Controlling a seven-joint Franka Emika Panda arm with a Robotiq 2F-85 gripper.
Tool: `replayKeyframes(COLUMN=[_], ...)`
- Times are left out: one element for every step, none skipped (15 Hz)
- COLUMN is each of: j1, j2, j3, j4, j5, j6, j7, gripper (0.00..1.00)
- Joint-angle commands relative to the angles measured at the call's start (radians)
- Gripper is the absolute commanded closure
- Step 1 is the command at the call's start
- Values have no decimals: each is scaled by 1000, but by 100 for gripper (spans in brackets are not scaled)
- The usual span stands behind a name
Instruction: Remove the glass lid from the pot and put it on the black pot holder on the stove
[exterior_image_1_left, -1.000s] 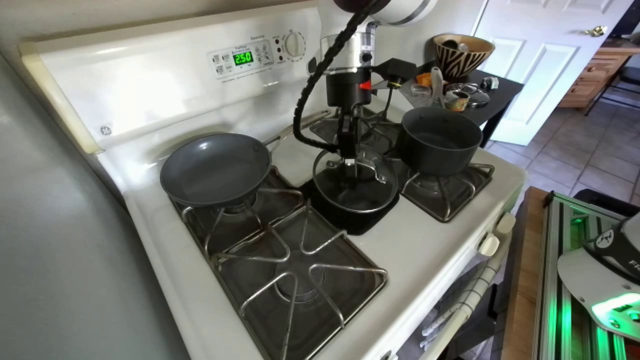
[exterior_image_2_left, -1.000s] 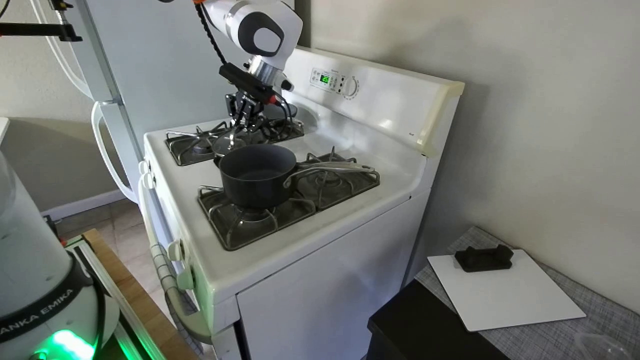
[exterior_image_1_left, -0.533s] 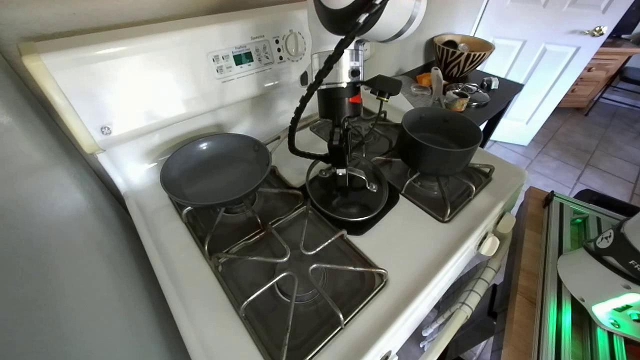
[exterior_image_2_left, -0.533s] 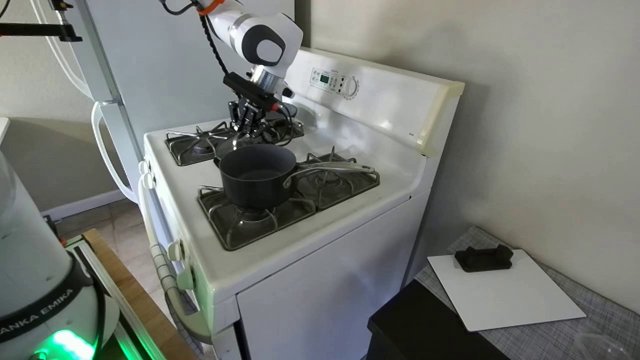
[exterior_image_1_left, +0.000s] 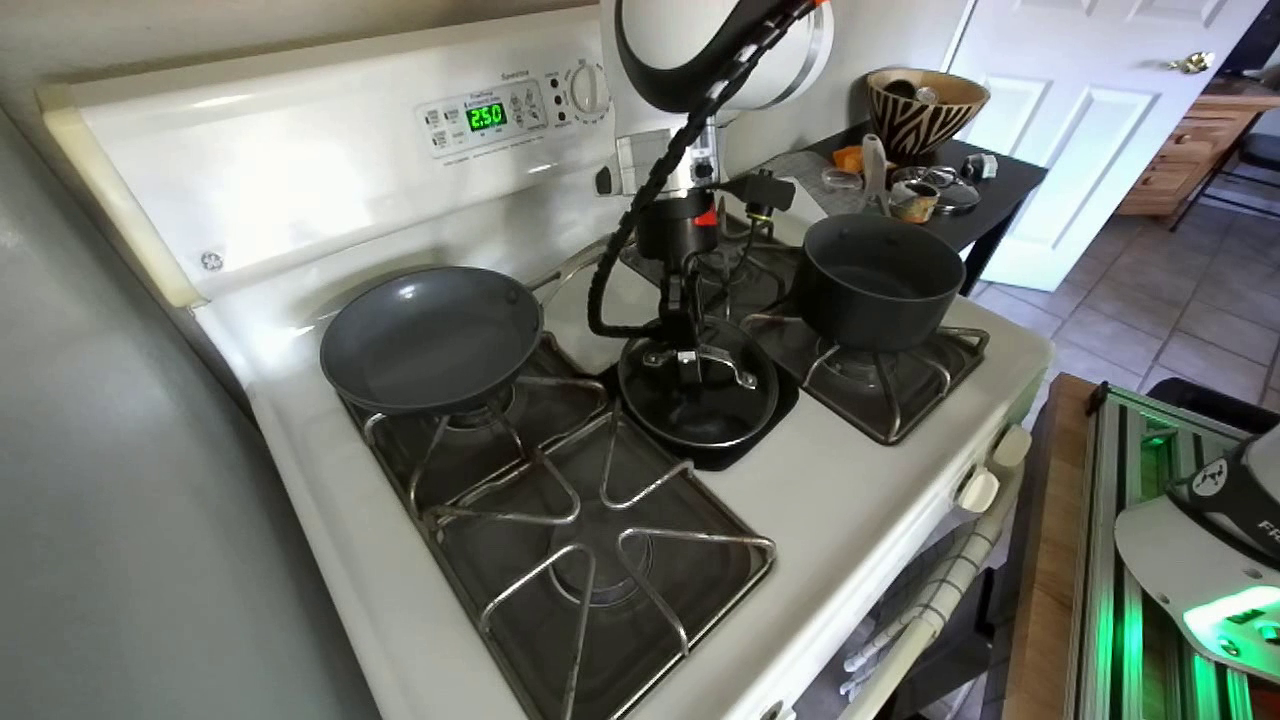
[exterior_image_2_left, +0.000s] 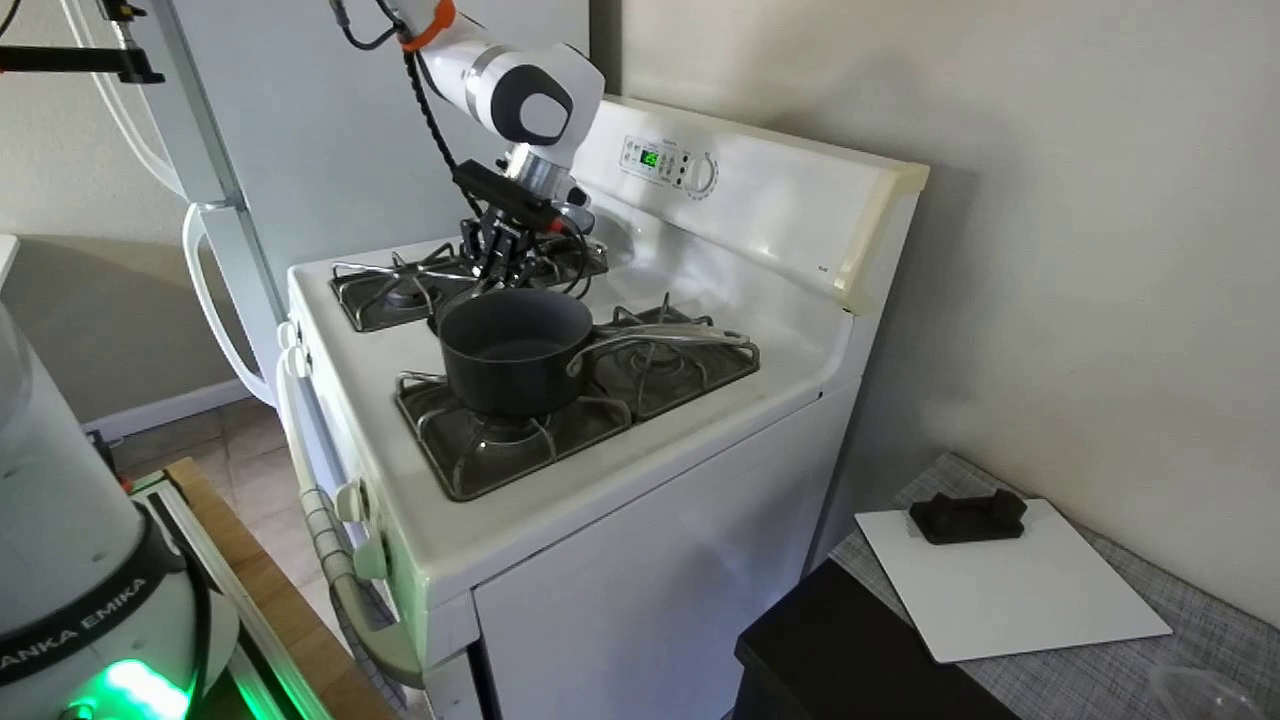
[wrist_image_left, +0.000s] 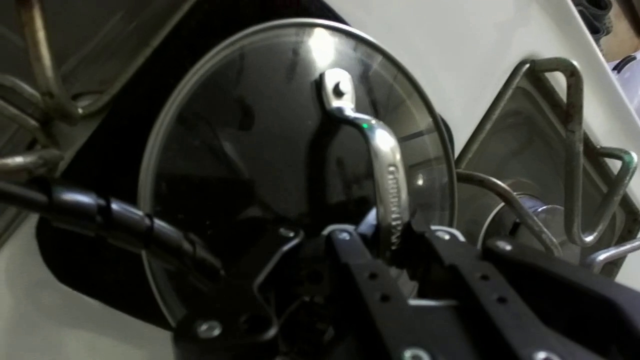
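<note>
The glass lid (exterior_image_1_left: 715, 420) is over the black pot holder (exterior_image_1_left: 787, 408) on the white stove (exterior_image_1_left: 800, 500). It looks nearly level and very low; I cannot tell if it touches the mat. My gripper (exterior_image_1_left: 688, 362) points down and is shut on the lid's silver handle. In the wrist view the fingers (wrist_image_left: 392, 237) sit on both sides of the handle of the lid (wrist_image_left: 280, 100), and the pot holder (wrist_image_left: 115, 165) shows around it. The pot (exterior_image_1_left: 880, 300) stands uncovered on a burner; in an exterior view the pot (exterior_image_2_left: 515, 365) hides most of the lid.
A grey frying pan (exterior_image_1_left: 430, 340) stands on the back burner near the fridge. A bare grate (exterior_image_1_left: 600, 540) lies in front of it. The pot's long handle (exterior_image_2_left: 670, 336) reaches toward the back panel. A cable (exterior_image_1_left: 640, 190) hangs along the arm. A side table (exterior_image_1_left: 1000, 190) holds a bowl and another lid.
The lid and gripper have moved down toward the black pot holder and a little toward the frying pan side, then slightly back. The lid has levelled out. The pot has not moved.
</note>
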Motion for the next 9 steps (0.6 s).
replayKeyframes(j1=[-4, -4, -4, -4, -4, -4, -4, -4, -3], j2=[19, 21, 23, 23, 24, 23, 22, 20, 17], j3=[12, 13, 13, 13, 14, 14, 14, 13, 13], j4=[23, 23, 22, 21, 21, 21, 21, 19, 18], j5=[-35, -39, -44, -47, -50, -51, -53, -59, -65], j6=[-2, -1, 0, 2, 2, 1, 3, 2, 3], j7=[23, 24, 24, 24, 25, 25, 24, 24, 24], gripper=[100, 100, 100, 100, 100, 75, 74, 66, 59])
